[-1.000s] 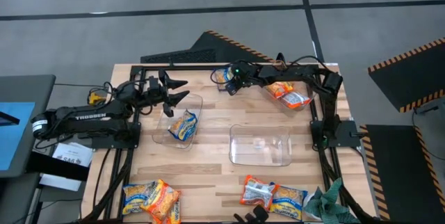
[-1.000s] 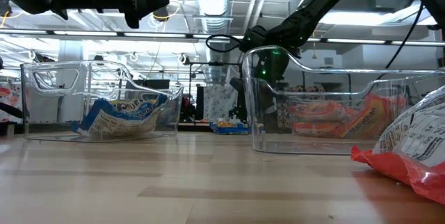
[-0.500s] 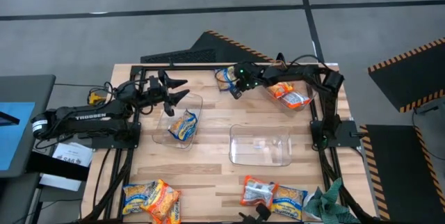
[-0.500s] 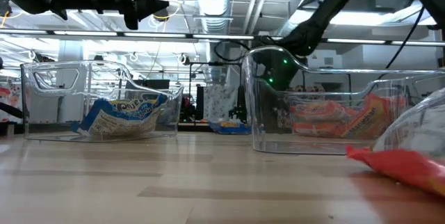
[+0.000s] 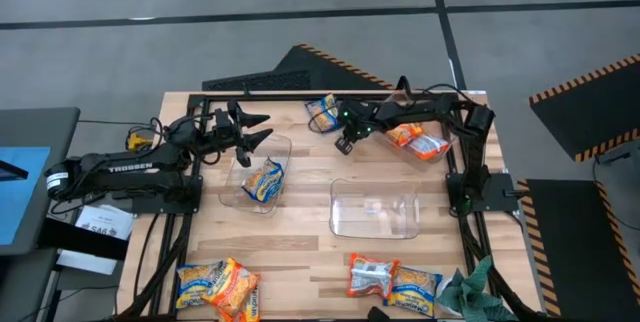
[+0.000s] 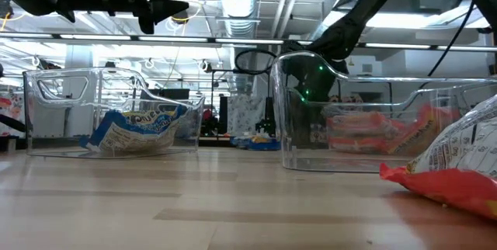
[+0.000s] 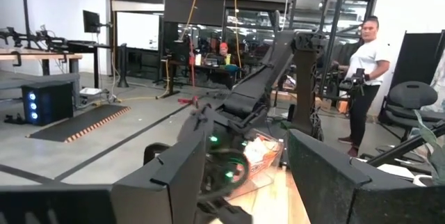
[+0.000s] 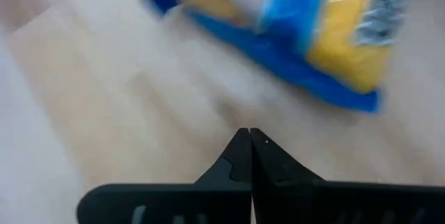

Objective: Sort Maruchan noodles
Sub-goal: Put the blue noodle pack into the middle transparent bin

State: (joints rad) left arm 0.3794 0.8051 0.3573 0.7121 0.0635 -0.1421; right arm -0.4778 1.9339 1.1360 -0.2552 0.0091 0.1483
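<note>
A yellow-and-blue Maruchan packet (image 5: pixel 321 109) (image 8: pixel 299 29) lies flat on the table near its far edge. My right gripper (image 5: pixel 344 144) (image 8: pixel 249 137) hovers just on the near side of it, shut on nothing. My left gripper (image 5: pixel 256 129) (image 7: pixel 240 182) hangs open and unloaded over the far rim of the left clear bin (image 5: pixel 232 190), which holds one yellow-and-blue packet (image 5: pixel 265 180) (image 6: pixel 140 126). Orange-red packets (image 5: pixel 415 137) lie in the far right bin. More packets lie at the near left (image 5: pixel 218 287) and near right (image 5: pixel 393 279) (image 6: pixel 450 174).
An empty clear bin (image 5: pixel 375 224) (image 6: pixel 289 126) stands at the table's middle right. A green cloth (image 5: pixel 465 287) lies at the near right corner. A person (image 7: pixel 361 78) stands in the room beyond the table. Bare wood lies between the bins and the near packets.
My right gripper has shut on nothing and drawn back from the far yellow-and-blue packet toward the table's near edge and slightly right. The packet has stayed on the table.
</note>
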